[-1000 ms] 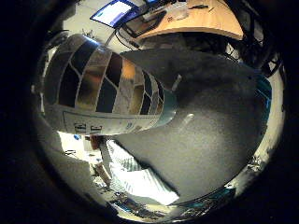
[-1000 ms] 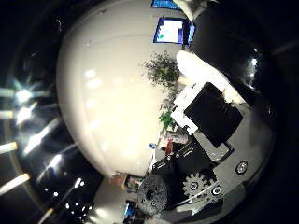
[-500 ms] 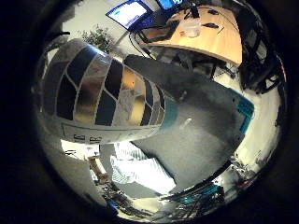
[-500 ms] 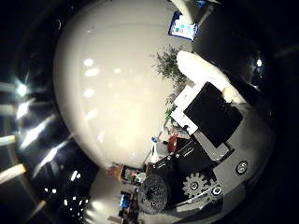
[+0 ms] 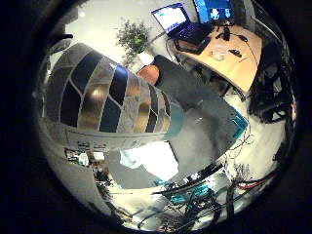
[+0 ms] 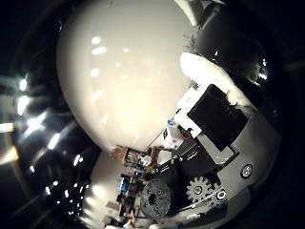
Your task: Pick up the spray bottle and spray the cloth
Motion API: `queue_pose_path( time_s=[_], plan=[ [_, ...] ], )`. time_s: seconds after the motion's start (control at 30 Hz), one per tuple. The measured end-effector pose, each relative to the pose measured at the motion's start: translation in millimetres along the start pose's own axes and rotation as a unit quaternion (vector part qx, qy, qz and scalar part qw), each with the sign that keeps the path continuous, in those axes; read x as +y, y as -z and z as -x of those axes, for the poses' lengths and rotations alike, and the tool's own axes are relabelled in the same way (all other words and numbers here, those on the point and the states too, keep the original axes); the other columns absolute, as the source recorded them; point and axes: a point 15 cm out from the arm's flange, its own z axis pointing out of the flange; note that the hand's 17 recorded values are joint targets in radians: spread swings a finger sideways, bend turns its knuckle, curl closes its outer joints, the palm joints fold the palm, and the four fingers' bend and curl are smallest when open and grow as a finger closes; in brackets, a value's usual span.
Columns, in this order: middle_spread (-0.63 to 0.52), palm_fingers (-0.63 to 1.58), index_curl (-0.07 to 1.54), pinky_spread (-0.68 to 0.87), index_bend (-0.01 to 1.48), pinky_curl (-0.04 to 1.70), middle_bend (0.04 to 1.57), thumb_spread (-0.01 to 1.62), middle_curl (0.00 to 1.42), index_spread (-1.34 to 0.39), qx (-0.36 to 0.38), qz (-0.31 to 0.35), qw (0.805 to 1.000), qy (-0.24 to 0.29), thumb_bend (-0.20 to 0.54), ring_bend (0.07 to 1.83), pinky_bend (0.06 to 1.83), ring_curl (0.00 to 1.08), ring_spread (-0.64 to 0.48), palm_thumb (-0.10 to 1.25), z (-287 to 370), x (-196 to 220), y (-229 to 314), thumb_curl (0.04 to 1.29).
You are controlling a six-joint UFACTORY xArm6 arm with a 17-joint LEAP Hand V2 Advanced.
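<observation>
The spray bottle, wrapped in a label of dark blue, gold and grey tiles with a teal collar, fills much of the little finger side view, close against the palm. A smooth white wall fills much of the thumb side view. My right hand is shut on the spray bottle, with a white fingertip and black finger parts lying against it. A white cloth lies on the grey table, below and just past the bottle's teal end. The nozzle is hidden.
A wooden desk with an open laptop and a monitor stands beyond the grey table. Near them are a potted plant and an orange seat. A teal object sits at the table's edge.
The hand has swung with the bottle still in it, so the desk and plant now show more fully. The cloth now lies closer to the bottle's teal end.
</observation>
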Motion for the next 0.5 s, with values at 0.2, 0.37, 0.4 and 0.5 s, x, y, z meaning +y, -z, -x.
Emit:
queue_pose_path(
  time_s=[0.2,0.37,0.4,0.5],
  plan=[
    [-0.39,1.12,0.67,0.09,0.34,-0.02,0.98,0.99,0.51,-0.6,-0.019,0.05,0.999,0.003,-0.014,0.95,0.54,0.33,-0.47,1.13,20,28,-25,0.35],
    [-0.38,1.13,0.66,0.09,0.35,-0.02,0.99,0.98,0.5,-0.6,-0.02,0.098,0.995,-0.014,-0.013,0.94,0.55,0.33,-0.47,1.14,16,45,-59,0.35],
    [-0.38,1.13,0.66,0.09,0.35,-0.02,1.0,0.98,0.5,-0.6,-0.02,0.109,0.994,-0.018,-0.013,0.94,0.55,0.33,-0.47,1.14,16,49,-66,0.35],
    [-0.37,1.13,0.66,0.09,0.35,-0.02,1.0,0.97,0.5,-0.59,-0.014,0.144,0.989,-0.028,-0.014,0.95,0.56,0.33,-0.46,1.13,11,63,-93,0.36]
  ],
)
